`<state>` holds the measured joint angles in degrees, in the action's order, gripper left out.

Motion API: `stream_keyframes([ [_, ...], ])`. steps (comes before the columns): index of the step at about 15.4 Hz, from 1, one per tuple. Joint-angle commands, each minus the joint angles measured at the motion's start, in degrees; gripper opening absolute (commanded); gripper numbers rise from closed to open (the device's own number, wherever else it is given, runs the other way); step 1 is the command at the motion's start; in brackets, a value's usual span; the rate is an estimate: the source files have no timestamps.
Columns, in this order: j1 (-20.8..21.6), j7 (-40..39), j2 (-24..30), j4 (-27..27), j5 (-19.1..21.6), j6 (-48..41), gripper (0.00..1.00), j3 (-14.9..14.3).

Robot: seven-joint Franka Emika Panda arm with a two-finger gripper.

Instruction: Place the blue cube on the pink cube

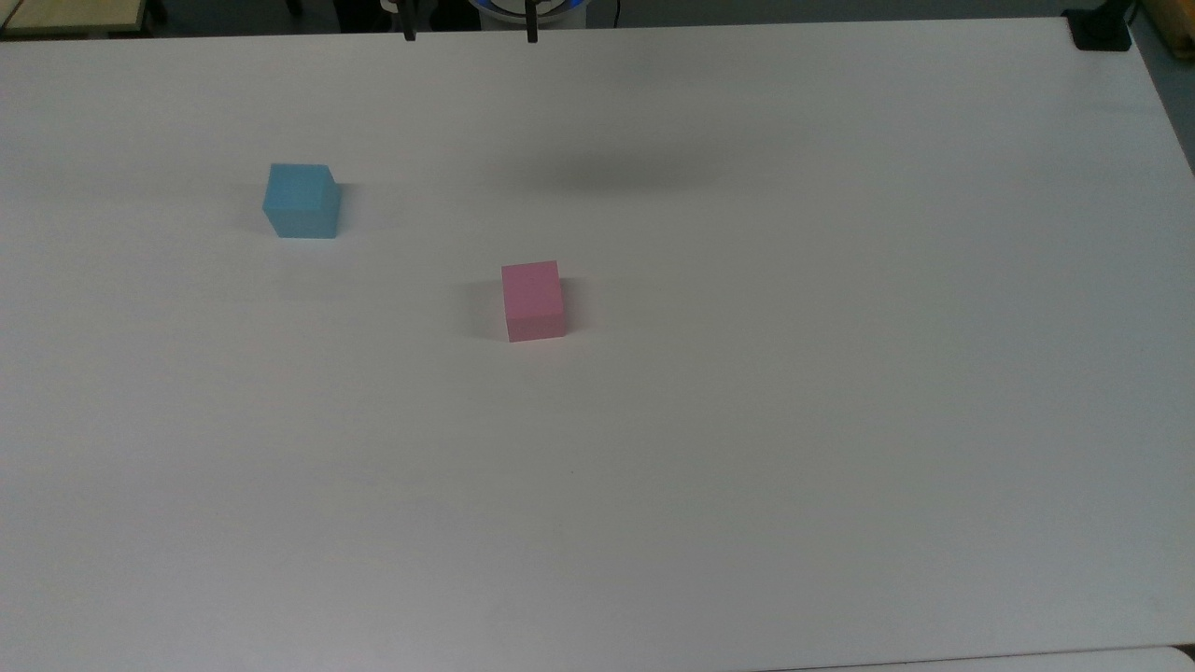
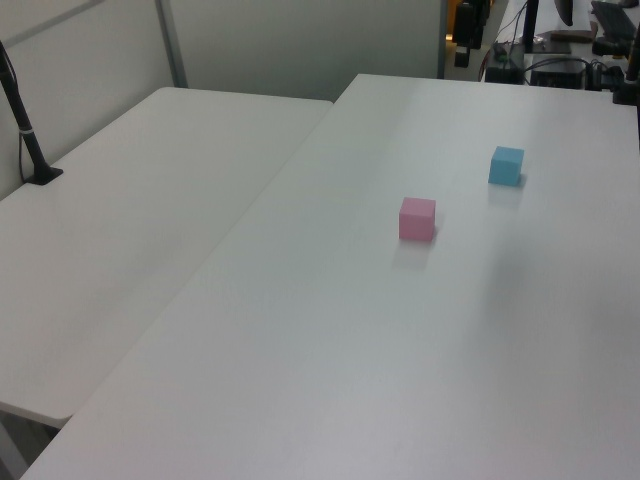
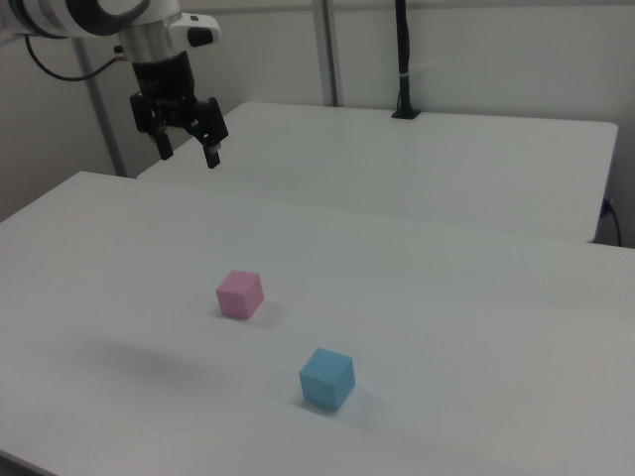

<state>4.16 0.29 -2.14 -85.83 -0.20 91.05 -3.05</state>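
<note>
White table is carrying 2 separate cubes; blue cube is sitting flat toward the top view's left, well apart from pink cube; gripper is hanging high, fingers spread, holding nothing.

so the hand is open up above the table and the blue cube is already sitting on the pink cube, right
Not stacked. In the right view the blue cube rests on the table, apart from the pink cube. The hand is indeed open above the table.
</note>
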Motion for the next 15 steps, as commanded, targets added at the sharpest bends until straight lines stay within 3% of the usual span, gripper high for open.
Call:
stream_keyframes([
  [1, 0.9, -0.3, 1.5, -2.0, 0.2, 1.3, 1.00, -0.9],
  [15, 0.7, -0.8, 0.8, -1.9, 0.5, 1.7, 1.00, -1.3],
])
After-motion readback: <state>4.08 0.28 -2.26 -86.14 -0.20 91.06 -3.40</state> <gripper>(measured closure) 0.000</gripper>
